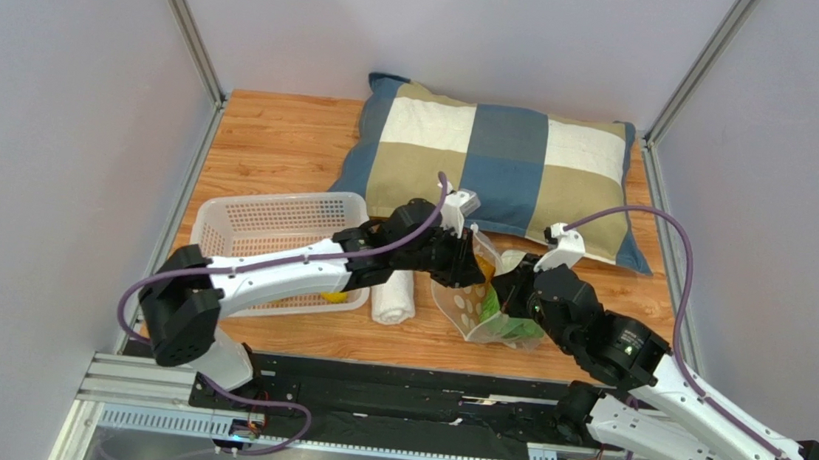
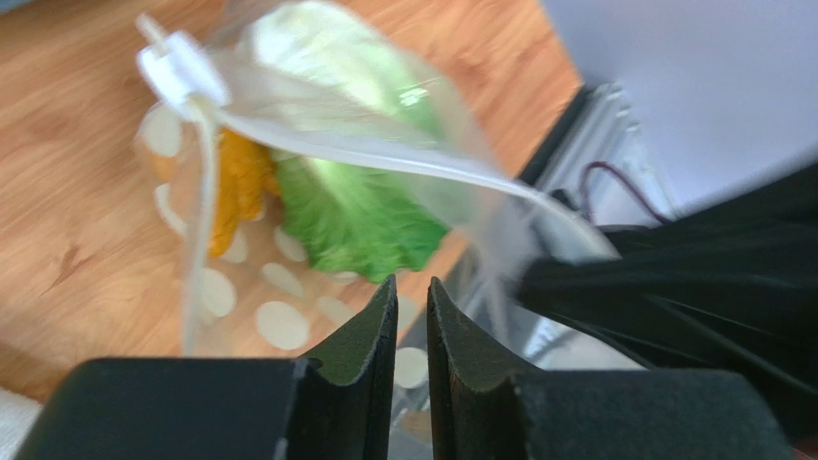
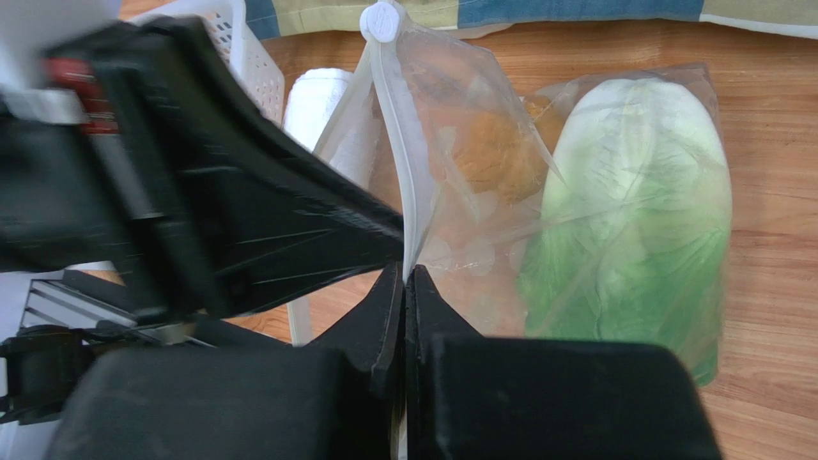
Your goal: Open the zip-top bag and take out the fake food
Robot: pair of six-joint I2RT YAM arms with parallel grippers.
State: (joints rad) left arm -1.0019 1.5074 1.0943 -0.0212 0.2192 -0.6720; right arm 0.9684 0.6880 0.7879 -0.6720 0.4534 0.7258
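Note:
The zip-top bag [image 1: 471, 308] stands on the table between my grippers, its white slider [image 2: 178, 72] at the far end of the zip. Inside are the green-and-white cabbage [image 3: 629, 220], also in the left wrist view [image 2: 355, 206], and an orange-brown piece of fake food. My right gripper [image 3: 405, 273] is shut on the bag's white zip strip [image 3: 398, 144]. My left gripper [image 2: 411, 287] is close beside it at the bag's mouth. Its jaws are nearly shut, with dotted bag film in the narrow gap.
A rolled white towel [image 1: 394, 295] lies just left of the bag. A white basket [image 1: 270, 223] stands further left, with something yellow [image 1: 336, 296] showing under my left arm. A checked pillow [image 1: 503, 166] lies behind.

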